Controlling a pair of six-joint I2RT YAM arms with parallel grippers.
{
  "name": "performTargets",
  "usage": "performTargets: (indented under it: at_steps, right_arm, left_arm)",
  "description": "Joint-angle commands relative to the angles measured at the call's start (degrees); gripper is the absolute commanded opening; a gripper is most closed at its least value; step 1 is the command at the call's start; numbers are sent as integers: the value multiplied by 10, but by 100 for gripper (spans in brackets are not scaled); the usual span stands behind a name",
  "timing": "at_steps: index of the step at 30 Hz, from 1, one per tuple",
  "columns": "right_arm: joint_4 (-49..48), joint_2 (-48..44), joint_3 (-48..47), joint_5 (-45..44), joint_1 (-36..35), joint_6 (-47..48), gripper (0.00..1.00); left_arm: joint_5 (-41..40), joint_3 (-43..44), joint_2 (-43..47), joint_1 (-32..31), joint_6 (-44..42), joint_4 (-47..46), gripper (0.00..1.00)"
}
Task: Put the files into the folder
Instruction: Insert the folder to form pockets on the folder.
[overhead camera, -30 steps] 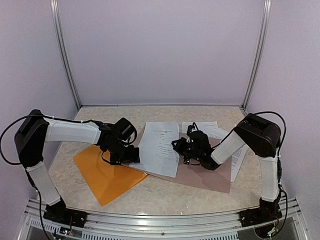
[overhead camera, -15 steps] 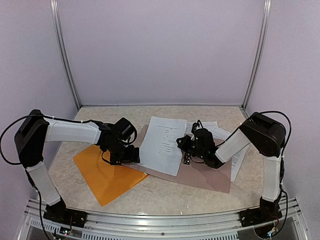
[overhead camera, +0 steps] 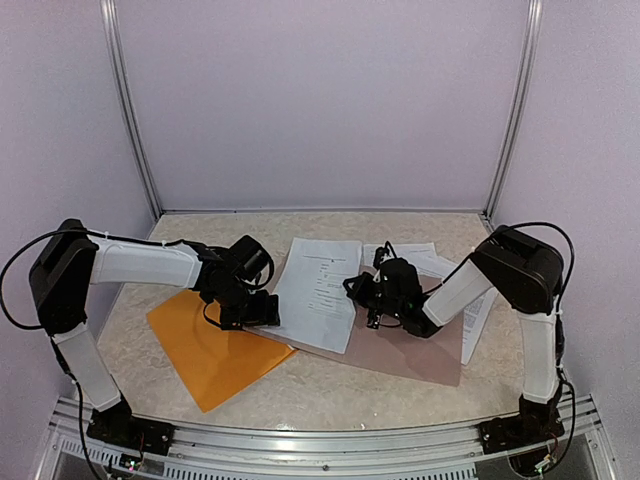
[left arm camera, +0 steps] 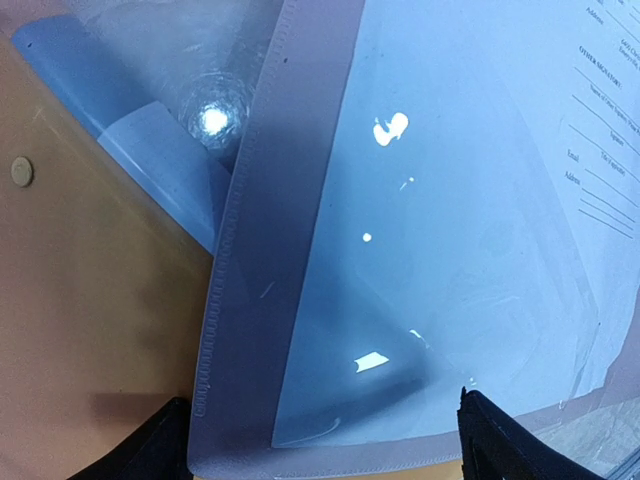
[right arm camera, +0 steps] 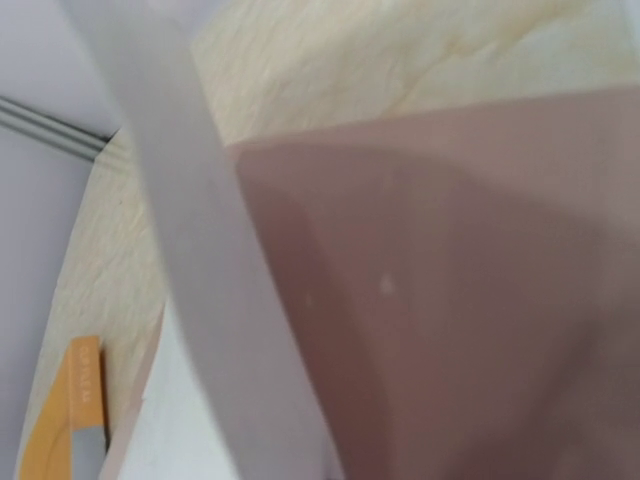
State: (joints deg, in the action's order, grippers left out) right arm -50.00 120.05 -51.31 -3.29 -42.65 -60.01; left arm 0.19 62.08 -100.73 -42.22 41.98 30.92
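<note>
Paper sheet [overhead camera: 320,292] slants across the left end of the brown board [overhead camera: 415,352], its right edge pinched in the clenched right gripper [overhead camera: 362,300]. The right wrist view shows a white strip of the sheet close before the lens. Just left of the board, the orange folder [overhead camera: 212,350] lies flat on the table [overhead camera: 350,395]. The left gripper [overhead camera: 256,314] stands low over the folder's edge nearest the board, jaws spread wide and grasping nothing, with the clear cover beneath them. More sheets [overhead camera: 478,300] lie at the board's right end.
</note>
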Motion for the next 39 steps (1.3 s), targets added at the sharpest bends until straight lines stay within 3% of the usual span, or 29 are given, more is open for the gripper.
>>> performTargets:
  at_steps: [1, 39]
  right_arm:
    - [-2, 21, -16, 7, -12, -14, 0]
    - [1, 15, -25, -8, -2, 0, 0]
  left_arm:
    - [5, 11, -12, -5, 2, 1, 86]
    - [5, 6, -11, -6, 5, 0, 87]
